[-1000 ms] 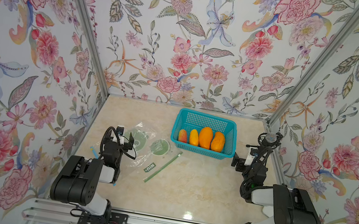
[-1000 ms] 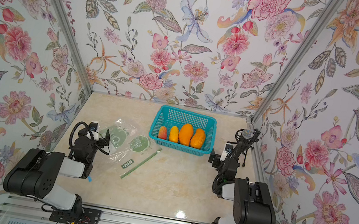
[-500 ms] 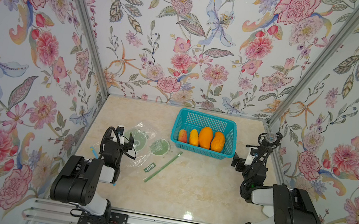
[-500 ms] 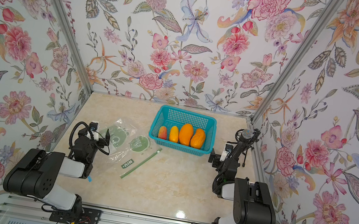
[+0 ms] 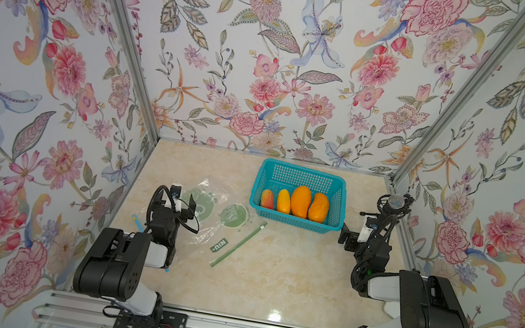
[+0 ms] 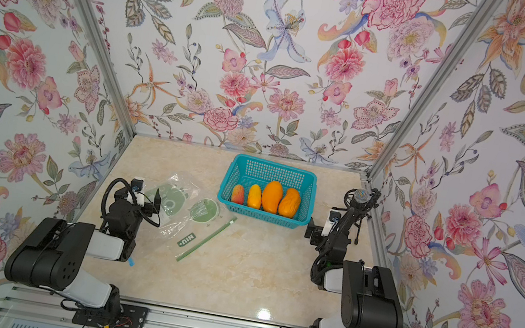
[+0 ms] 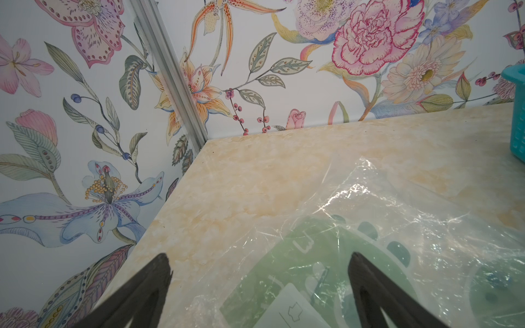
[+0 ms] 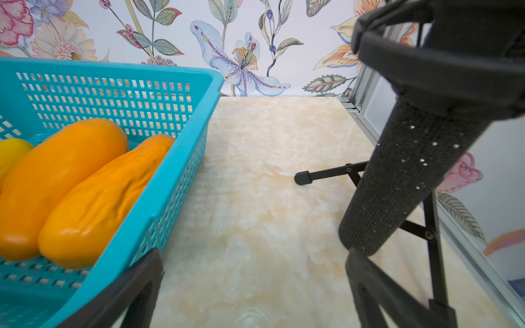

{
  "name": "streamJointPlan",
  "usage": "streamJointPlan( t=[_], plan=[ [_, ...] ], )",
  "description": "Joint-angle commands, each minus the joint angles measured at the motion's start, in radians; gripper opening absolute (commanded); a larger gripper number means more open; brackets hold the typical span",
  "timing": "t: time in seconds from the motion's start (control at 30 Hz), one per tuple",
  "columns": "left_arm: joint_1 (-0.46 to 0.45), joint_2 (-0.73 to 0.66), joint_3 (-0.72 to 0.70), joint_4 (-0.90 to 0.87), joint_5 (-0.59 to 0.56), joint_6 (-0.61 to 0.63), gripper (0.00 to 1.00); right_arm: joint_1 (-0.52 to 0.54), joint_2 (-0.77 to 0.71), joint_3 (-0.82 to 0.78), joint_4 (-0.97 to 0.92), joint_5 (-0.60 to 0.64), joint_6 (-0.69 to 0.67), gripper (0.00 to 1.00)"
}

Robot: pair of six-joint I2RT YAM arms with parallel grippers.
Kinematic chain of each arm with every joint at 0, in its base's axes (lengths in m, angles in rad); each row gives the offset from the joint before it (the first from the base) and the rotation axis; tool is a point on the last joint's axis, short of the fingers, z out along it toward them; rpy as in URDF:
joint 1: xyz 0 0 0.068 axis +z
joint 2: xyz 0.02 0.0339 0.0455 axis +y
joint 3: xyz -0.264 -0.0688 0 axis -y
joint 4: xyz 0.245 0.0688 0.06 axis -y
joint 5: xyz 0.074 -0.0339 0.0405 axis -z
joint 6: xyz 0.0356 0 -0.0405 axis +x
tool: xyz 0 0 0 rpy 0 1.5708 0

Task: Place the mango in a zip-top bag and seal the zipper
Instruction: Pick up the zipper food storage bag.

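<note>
Black left gripper [image 5: 183, 199] first: your jaws stand wide apart with nothing between them, low over the left edge of the zip-top bag [image 5: 212, 216]. In the left wrist view one fingertip [image 7: 163, 262] sits over bare table [image 7: 255, 176] and the other over the plastic. You can't tell whether either touches.

The bag is clear and crinkled with green prints, and it lies flat on the marble-look top. Its green zipper strip [image 5: 237, 244] runs diagonally along the bag's right side in both top views; sealed or not, can't tell.

Next right, apart from the bag and nearer the back wall, is a teal basket [image 5: 294, 221]. All four mangoes [image 5: 300, 201] lie in it side by side: small reddish one, yellow, the biggest orange, then a wrinkled orange.

Your right gripper [image 8: 254, 255] sits just beside the basket's right front corner, jaws spread wide and holding nothing, with bare table between them. One finger is by the basket corner, the other near the handle of a black microphone [image 8: 397, 184]. The microphone stands on a tripod at the far right by the wall.
</note>
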Motion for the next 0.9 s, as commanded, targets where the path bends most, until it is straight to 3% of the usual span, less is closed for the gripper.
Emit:
streamJointPlan(
  t=[0.0, 0.13, 0.27, 0.43, 0.53, 0.7, 0.87],
  plan=[
    [0.002, -0.067, 0.073, -0.16, -0.011, -0.006, 0.99, -0.002, -0.047, -0.007, -0.014, 0.005, -0.004, 1.0],
    [0.001, -0.15, 0.088, -0.238, 0.001, 0.0, 0.99, -0.001, -0.126, -0.003, -0.09, 0.064, 0.015, 1.0],
    [0.001, -0.27, 0.126, -0.364, -0.022, -0.008, 0.99, 0.005, -0.255, 0.054, -0.283, 0.127, 0.022, 1.0],
    [0.0, -0.32, 0.278, -0.653, -0.045, -0.179, 0.99, 0.017, -0.388, 0.17, -0.549, 0.207, 0.055, 1.0],
    [-0.036, -0.287, 0.361, -0.754, -0.048, -0.23, 0.99, 0.024, -0.427, 0.245, -0.701, 0.222, 0.111, 1.0],
    [-0.136, -0.141, 0.565, -0.942, -0.138, -0.15, 0.99, 0.067, -0.428, 0.352, -0.891, 0.221, 0.156, 1.0],
    [-0.164, 0.051, 0.795, -1.155, -0.153, -0.112, 0.99, 0.124, -0.411, 0.407, -0.961, 0.247, 0.166, 1.0]
  ],
)
